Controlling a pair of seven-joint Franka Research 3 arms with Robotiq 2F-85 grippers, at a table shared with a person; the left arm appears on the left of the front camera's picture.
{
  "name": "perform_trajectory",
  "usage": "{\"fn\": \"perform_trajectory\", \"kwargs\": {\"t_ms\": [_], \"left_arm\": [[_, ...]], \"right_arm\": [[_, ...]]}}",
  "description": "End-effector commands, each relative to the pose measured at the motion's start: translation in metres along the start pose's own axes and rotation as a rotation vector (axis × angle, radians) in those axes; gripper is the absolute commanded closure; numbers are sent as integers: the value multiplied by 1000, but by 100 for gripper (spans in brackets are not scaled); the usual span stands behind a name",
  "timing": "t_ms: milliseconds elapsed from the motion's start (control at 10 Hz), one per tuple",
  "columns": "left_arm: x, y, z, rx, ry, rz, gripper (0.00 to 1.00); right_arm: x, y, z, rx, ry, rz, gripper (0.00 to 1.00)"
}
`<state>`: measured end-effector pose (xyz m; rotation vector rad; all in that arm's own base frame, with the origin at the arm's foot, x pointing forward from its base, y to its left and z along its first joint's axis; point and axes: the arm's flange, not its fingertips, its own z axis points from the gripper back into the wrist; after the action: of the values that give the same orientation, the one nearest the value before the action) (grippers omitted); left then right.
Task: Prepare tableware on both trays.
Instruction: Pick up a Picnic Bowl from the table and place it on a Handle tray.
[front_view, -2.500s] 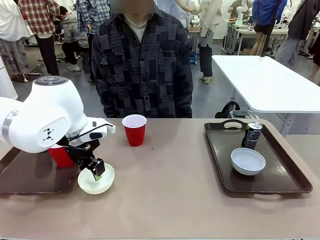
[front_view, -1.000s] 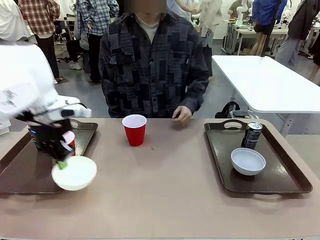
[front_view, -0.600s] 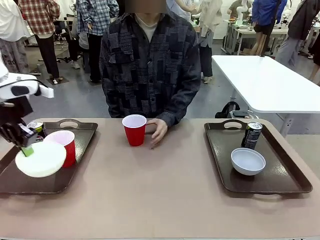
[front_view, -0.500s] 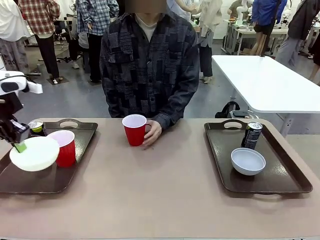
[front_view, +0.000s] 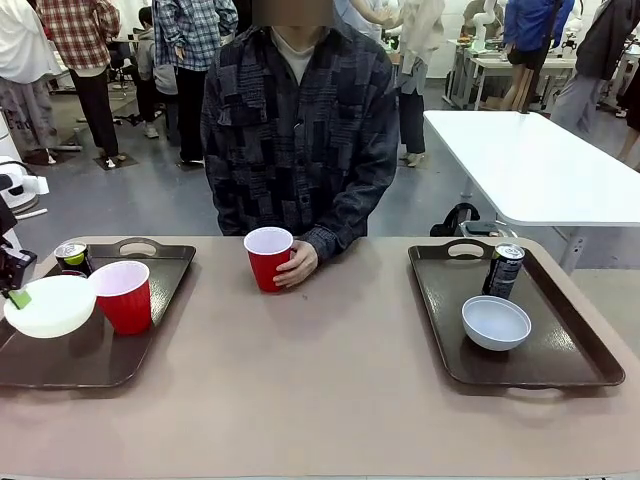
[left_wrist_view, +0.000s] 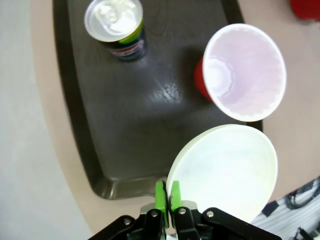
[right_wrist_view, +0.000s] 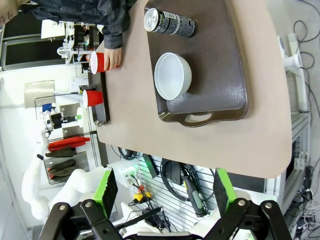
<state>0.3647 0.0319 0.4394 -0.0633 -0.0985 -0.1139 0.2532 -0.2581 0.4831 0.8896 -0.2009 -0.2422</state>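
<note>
The round white plastic bowl (left_wrist_view: 222, 172) is pinched at its rim by the left gripper (left_wrist_view: 167, 196) and held above the left dark brown tray (left_wrist_view: 132, 130), beside the red cup (left_wrist_view: 240, 75). It is judged light, rigid and smooth; a rim pinch allows tilting. The right gripper (right_wrist_view: 165, 192) is spread open, holding nothing.

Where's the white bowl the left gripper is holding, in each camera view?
Front view: white bowl at far left, above the left tray.
Left wrist view: lower right, pinched at its rim.
Right wrist view: too small to tell.
Shared landmark: red cup beside it.
</note>
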Motion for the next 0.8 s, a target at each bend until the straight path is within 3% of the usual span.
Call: {"fn": "perform_trajectory", "kwargs": {"t_ms": [0, 400, 700], "left_arm": [[2, 10, -6, 26, 8, 36, 100], [0, 15, -30, 40, 73, 28, 100], [0, 9, -53, 69, 67, 31, 100]], "right_arm": [[-2, -2, 1, 3, 5, 20, 0], [-2, -2, 1, 3, 5, 20, 0], [-2, -2, 1, 3, 5, 20, 0]]}}
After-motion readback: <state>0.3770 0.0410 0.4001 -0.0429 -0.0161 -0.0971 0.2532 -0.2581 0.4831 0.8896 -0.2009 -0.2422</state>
